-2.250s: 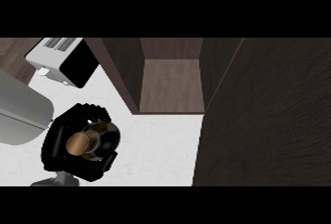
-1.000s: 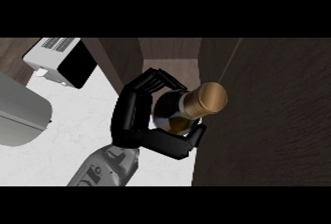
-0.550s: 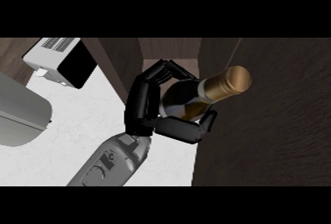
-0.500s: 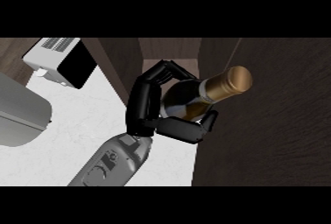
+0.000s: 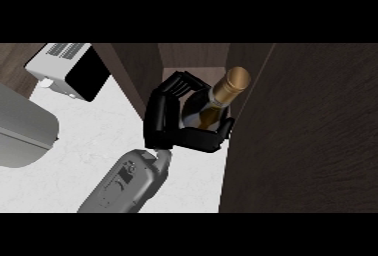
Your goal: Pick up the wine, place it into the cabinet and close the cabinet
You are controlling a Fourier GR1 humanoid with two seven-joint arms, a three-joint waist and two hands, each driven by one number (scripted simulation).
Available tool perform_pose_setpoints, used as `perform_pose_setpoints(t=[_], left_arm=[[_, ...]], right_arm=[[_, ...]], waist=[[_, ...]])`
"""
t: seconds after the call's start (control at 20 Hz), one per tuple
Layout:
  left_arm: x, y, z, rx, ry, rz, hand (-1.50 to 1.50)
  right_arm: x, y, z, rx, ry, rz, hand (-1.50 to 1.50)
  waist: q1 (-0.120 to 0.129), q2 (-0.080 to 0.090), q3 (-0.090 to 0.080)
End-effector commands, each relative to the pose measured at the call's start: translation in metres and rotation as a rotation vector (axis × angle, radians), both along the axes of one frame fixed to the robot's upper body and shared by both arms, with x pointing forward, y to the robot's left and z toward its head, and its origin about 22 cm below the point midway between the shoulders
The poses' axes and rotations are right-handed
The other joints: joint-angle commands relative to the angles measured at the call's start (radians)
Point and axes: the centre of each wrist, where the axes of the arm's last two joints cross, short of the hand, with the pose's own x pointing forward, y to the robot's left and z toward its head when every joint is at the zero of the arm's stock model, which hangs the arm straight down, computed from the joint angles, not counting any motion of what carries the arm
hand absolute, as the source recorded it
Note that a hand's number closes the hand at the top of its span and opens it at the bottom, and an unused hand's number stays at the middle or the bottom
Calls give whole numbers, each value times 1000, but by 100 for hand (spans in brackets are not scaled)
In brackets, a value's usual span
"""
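The wine bottle (image 5: 221, 100), dark glass with a gold-foil neck, is held upright at the mouth of the open cabinet (image 5: 190, 56). My left hand (image 5: 162, 120) is shut on it: the fingers curl round its far side and the thumb crosses its near side. Its grey forearm (image 5: 125, 182) comes in from the lower edge. The hand hides the bottle's lower body. The cabinet's dark wooden door (image 5: 310, 125) stands open just right of the bottle. My right hand shows nowhere.
A white and black appliance (image 5: 70, 70) sits at the back left on the white counter (image 5: 96, 135). A large rounded grey object (image 5: 22, 130) fills the left edge. The cabinet's left wall (image 5: 136, 75) stands close beside my fingers.
The hand has lifted the bottle from the counter at the lower left and carried it up and right to the cabinet opening. In the last half second it moved a little to the left.
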Motion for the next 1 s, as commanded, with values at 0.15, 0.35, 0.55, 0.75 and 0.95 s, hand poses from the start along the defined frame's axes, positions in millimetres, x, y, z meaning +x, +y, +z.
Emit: perform_pose_setpoints(t=[0.15, 0.35, 0.55, 0.75, 0.95], left_arm=[[9, 2, -41, 45, 5, 23, 150], [6, 1, -46, 124, -18, 67, 150], [13, 1, -58, 147, -39, 78, 150], [27, 11, -55, 139, -44, 108, 150], [49, 21, -61, 105, -33, 131, 150]], right_arm=[[-29, -8, 3, 41, -28, 33, -150], [-23, -4, 7, 40, -54, 20, -150], [-24, -8, 9, 39, -28, 60, -150], [-28, -5, 7, 36, -28, 45, -150], [-24, 3, -1, 45, -27, 55, -150]], waist=[[-4, 1, 0], [6, -1, 0], [1, 0, 0], [1, 0, 0], [-6, 2, 0]])
